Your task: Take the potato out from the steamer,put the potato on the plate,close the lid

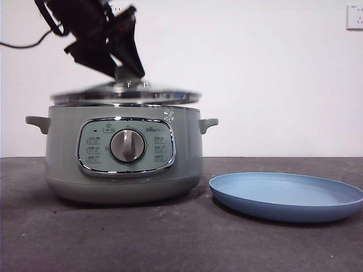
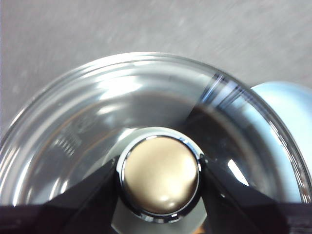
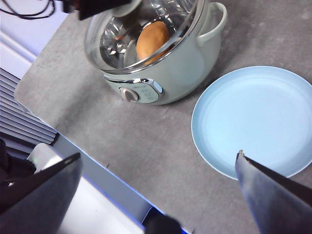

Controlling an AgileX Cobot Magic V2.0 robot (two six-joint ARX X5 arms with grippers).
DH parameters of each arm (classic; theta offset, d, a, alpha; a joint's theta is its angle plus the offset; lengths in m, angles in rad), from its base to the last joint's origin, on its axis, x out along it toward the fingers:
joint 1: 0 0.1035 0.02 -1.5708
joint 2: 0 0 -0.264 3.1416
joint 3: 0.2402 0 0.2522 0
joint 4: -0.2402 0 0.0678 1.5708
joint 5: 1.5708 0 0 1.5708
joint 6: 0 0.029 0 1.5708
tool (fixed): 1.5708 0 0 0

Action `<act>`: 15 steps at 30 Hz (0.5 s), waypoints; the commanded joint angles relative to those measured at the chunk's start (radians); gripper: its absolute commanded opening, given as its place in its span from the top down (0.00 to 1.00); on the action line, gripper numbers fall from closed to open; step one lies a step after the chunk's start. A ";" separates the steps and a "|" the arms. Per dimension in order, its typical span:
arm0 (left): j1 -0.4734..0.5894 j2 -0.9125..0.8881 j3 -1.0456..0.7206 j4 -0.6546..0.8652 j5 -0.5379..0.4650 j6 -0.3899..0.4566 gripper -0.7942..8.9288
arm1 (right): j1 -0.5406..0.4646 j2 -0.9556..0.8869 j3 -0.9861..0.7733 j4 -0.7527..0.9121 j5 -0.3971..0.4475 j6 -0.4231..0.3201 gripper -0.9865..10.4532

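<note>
Clear glass is catching the light as the lid [image 1: 126, 94] is hanging just above the steamer [image 1: 122, 156], its steel rim showing a thin dark gap over the pot's mouth in the front view and sitting a little off-centre in the right wrist view. The left gripper [image 2: 161, 178] is reaching down from the upper left of the front view, and its two black jaws are clamping the lid's knob [image 2: 161, 176] from opposite sides. Through the glass, the potato [image 3: 152, 40] is lying inside the pot on the perforated metal tray [image 3: 114, 48], directly beneath the lifted lid and the gripper holding it. The steamer is standing on the dark grey table [image 1: 170, 238] with its dial [image 1: 127, 145] facing the front camera, and the light blue plate [image 1: 286, 195] is resting just beside it, apart from its base, with nothing on it. Bare tabletop is stretching in front of both pot and plate, while the table's edge is running close by the steamer's panel side in the right wrist view. The right gripper [image 3: 156, 190] is hovering well away from the pot, over the table edge near the plate, its jaws spread wide and holding nothing.
</note>
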State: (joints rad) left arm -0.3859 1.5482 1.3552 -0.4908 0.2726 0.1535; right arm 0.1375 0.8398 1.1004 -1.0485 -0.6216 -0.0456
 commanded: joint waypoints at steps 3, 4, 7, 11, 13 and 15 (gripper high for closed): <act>0.014 -0.117 0.010 0.009 0.015 -0.031 0.93 | 0.022 0.051 0.000 0.077 -0.002 0.046 0.34; 0.022 -0.153 0.010 -0.010 0.014 -0.041 0.93 | 0.043 0.072 0.000 0.102 -0.002 0.057 0.34; 0.056 -0.270 0.010 -0.087 0.013 -0.050 0.93 | 0.124 0.145 0.001 0.215 -0.001 0.112 0.34; 0.117 -0.451 0.010 -0.231 -0.038 -0.049 0.93 | 0.269 0.299 0.039 0.374 0.063 0.179 0.34; 0.142 -0.525 0.010 -0.298 -0.044 -0.049 0.93 | 0.329 0.392 0.108 0.383 0.111 0.177 0.34; 0.161 -0.581 0.010 -0.349 -0.053 -0.049 0.93 | 0.375 0.475 0.182 0.386 0.144 0.173 0.34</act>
State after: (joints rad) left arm -0.2302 0.9962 1.3552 -0.8665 0.2161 0.1112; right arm 0.4942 1.2808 1.2503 -0.6739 -0.4870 0.1200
